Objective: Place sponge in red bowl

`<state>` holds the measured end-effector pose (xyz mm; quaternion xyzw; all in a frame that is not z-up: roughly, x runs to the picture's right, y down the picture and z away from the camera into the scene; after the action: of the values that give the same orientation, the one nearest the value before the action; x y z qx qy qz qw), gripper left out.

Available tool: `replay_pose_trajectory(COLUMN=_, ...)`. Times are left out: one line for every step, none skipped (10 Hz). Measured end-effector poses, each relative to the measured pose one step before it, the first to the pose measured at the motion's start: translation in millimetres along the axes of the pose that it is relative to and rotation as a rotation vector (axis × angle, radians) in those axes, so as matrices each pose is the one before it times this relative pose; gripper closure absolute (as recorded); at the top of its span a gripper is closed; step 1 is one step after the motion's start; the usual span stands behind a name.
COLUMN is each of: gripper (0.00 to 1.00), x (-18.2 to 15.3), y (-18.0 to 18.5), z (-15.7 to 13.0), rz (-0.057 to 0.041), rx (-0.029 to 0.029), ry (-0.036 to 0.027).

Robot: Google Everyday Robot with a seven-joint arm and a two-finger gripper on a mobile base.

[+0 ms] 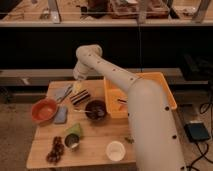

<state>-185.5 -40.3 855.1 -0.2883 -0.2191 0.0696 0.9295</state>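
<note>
Gripper (77, 88) hangs beyond the red bowl (44, 110) and to its right, fingers spread apart with nothing between them, well above the table just behind a dark striped block (80, 97). A smooth, round, orange-red shell with a paler inside, the red bowl sits on the pale wooden worktop (100, 137). Just beside its right rim lies the sponge (61, 115), a flat, soft, blue-grey rectangle whose long axis runs front to back. Behind the red bowl lies a crumpled blue-grey cloth (62, 92); further right sits a dark bowl (96, 110).
</note>
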Motion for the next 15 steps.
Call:
replay_pose_trajectory(gripper=0.2, x=-5.04, y=5.15, z=0.84, rz=0.00346, rx=-0.00319, ry=-0.00623)
replay_pose_trajectory(gripper=0.2, x=0.0, y=3.14, z=2.24, rz=0.00421, rx=-0.0055, ry=-0.00342)
replay_pose_trajectory(gripper=0.2, x=1.18, y=7.38, z=10.53, rz=0.00146, rx=-0.01787, ry=-0.00133)
replay_pose_trajectory(gripper=0.2, x=-1.72, y=8.05, z=14.58, rz=-0.005, rx=-0.02172, ry=0.00063)
replay_pose_trajectory(gripper=0.2, x=-1.86, y=8.57, z=14.16, rz=-0.0049, rx=-0.02175, ry=-0.00003)
replay_pose_trajectory(gripper=0.2, x=-0.37, y=9.1, z=11.35, rz=-0.0029, rx=-0.01996, ry=0.00113)
replay_pose_trajectory(gripper=0.2, x=-4.35, y=10.51, z=9.87, rz=-0.00894, rx=-0.02016, ry=0.00029)
replay_pose_trajectory(gripper=0.2, x=-2.23, y=6.57, z=4.25, rz=-0.00545, rx=-0.01106, ry=0.00247)
replay_pose_trajectory(gripper=0.2, x=-1.99, y=7.3, z=2.57, rz=-0.00605, rx=-0.00966, ry=0.00334)
replay_pose_trajectory(gripper=0.2, x=-2.27, y=7.05, z=1.11, rz=-0.00923, rx=-0.00712, ry=0.00607)
replay_pose_trajectory(gripper=0.2, x=-1.96, y=6.26, z=1.24, rz=-0.00867, rx=-0.00314, ry=0.00765)
replay_pose_trajectory(gripper=0.2, x=-2.3, y=5.71, z=1.88, rz=-0.00758, rx=0.00091, ry=0.01092)
replay_pose_trajectory(gripper=0.2, x=-1.33, y=5.91, z=3.84, rz=-0.0089, rx=0.00483, ry=0.01595)
replay_pose_trajectory(gripper=0.2, x=-0.6, y=3.9, z=1.75, rz=-0.00871, rx=0.00634, ry=0.01226)
replay_pose_trajectory(gripper=0.2, x=-0.17, y=2.52, z=1.79, rz=-0.01064, rx=-0.00049, ry=0.00822)
